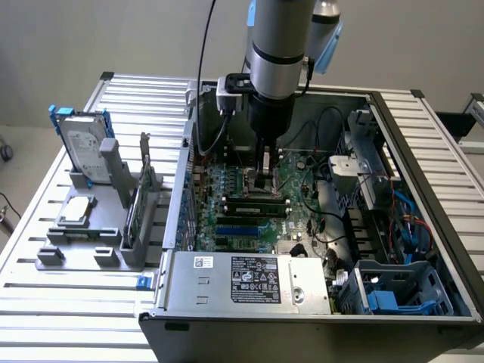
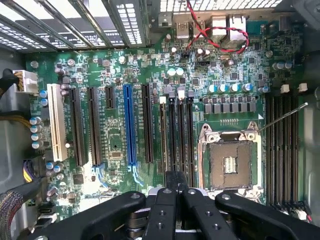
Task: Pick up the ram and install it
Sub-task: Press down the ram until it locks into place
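grey wall and a slatted metal table (image 1: 68,302) frame what we see: an open computer case (image 1: 318,321) with the arm reaching down into it, the hand (image 1: 265,181) low over the green board (image 1: 302,219) just beside the empty chip socket (image 2: 231,162). we see its fingers (image 2: 167,200) drawn close together over the memory slots (image 2: 177,135), but we cannot tell whether they pinch anything. a green stick, likely the ram, stands upright with a hard drive (image 1: 85,147) and a small chip (image 1: 77,211) in the grey rack (image 1: 98,249) on the exterior view's left.
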`<state>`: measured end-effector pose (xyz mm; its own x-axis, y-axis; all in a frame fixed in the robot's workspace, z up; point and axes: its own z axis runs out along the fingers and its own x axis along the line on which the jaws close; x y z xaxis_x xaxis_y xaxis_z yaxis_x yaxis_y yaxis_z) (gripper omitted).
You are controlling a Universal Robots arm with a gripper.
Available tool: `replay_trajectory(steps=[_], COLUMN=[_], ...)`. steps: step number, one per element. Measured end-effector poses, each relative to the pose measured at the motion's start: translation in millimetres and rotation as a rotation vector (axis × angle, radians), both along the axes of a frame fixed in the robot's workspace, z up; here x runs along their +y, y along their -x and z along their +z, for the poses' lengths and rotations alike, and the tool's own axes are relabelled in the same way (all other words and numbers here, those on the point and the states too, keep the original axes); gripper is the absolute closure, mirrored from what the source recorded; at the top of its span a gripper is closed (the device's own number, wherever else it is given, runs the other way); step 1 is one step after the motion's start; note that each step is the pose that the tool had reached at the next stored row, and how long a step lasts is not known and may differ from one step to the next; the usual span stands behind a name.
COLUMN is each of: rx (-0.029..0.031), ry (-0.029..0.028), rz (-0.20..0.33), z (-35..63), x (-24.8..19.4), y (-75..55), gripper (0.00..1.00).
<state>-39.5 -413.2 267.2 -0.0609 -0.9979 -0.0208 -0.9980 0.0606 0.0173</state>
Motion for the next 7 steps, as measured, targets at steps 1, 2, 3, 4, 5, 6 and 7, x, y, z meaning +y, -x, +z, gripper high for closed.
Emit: replay_trajectory(steps=[1, 2, 3, 4, 5, 6, 7], rx=[0.0000, 0.0000, 0.0000, 0.0000, 0.0000, 0.0000, 0.0000], ry=[0.0000, 0.0000, 0.0000, 0.0001, 0.0000, 0.0001, 0.0000], rz=[0.000, 0.000, 0.000, 0.000, 0.000, 0.000, 0.000], z=[0.0, 0.0, 0.0, 0.0, 0.0, 0.1, 0.0], x=[0.0, 0.0, 0.0, 0.0, 0.0, 0.0, 0.0], y=[0.0, 0.0, 0.0, 0.0, 0.0, 0.0, 0.0], gripper=[0.89, 0.89, 0.89, 0.89, 0.89, 0.89, 0.89])
